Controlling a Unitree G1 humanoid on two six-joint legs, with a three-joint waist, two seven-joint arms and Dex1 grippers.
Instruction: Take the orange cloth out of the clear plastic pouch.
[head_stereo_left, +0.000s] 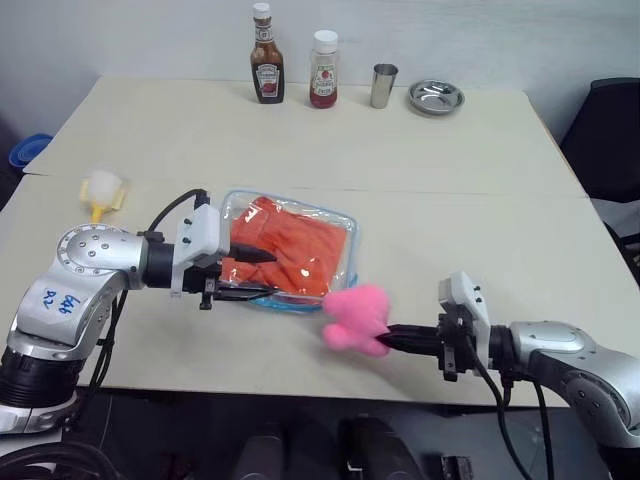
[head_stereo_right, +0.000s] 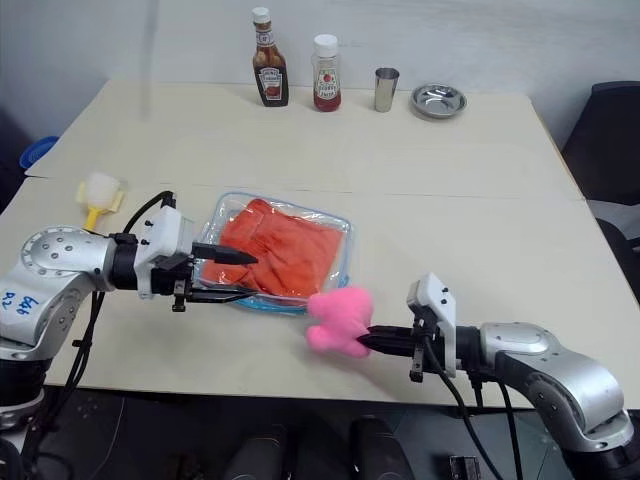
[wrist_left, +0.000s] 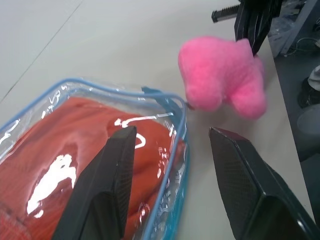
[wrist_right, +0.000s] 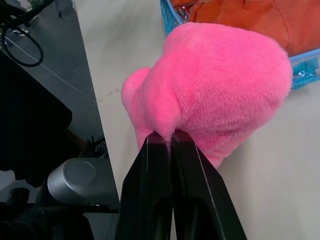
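My right gripper (wrist_right: 169, 137) is pinched fully closed on the edge of a fluffy pink sponge (head_stereo_left: 355, 318); the two black fingers meet with the plush caught between their tips. The sponge sits near the table's (head_stereo_left: 450, 200) front edge, just beside the near corner of the clear plastic pouch (head_stereo_left: 340, 218).

My left gripper (wrist_left: 172, 137) stands about half open. One finger lies over the top of the pouch, the other outside its blue-edged rim; whether either finger presses on the plastic I cannot tell. Nothing is clamped between them.

The orange cloth (head_stereo_left: 290, 250) is inside the pouch, wrinkled and filling most of it. The pouch lies flat on the table, centre-left, with its light blue edging visible around the rim.

At the far edge of the table stand a dark sauce bottle (head_stereo_left: 266, 56), a red sauce bottle (head_stereo_left: 323, 70), a metal cup (head_stereo_left: 383, 86) and a metal bowl (head_stereo_left: 436, 97), well apart from the pouch. A small yellow and white object (head_stereo_left: 102, 192) lies on the table's left side.
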